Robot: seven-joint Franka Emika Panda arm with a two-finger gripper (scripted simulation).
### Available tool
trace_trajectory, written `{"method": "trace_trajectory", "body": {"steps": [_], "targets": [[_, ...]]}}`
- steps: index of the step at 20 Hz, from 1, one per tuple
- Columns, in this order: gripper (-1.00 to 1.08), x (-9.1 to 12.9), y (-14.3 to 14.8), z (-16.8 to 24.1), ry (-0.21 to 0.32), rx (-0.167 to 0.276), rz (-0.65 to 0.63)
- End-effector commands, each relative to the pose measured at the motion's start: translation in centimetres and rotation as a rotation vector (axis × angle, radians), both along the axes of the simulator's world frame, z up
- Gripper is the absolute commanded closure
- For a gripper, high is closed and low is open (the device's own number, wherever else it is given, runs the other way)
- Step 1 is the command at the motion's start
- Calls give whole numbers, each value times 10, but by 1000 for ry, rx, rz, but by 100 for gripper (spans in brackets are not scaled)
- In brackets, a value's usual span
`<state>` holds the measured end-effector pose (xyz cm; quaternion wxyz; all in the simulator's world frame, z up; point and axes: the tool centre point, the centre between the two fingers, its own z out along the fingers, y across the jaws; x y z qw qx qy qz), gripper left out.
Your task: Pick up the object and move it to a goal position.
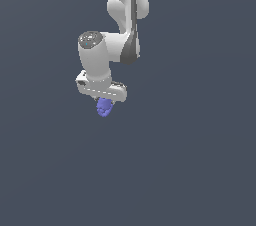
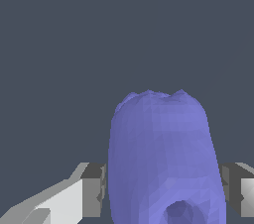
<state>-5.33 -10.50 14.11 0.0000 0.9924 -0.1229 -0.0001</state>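
The top of the white arm is cut off at the upper edge of the exterior view. The gripper sits a little above the middle of that frame, and its fingers are mostly hidden there. The blue-violet blob hangs just under it, lumpy and small. In the wrist view the blob fills the space between both fingers, which pinch it from each side. Everything behind is plain dark gray.
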Motion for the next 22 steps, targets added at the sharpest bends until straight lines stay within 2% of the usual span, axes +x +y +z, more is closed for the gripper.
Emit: {"method": "trace_trajectory", "body": {"steps": [1,13,22], "targets": [[108,3,-5,22,-1,0,0],[108,21,-30,142,-1,0,0],[108,31,-41,191,0,0,0]]}}
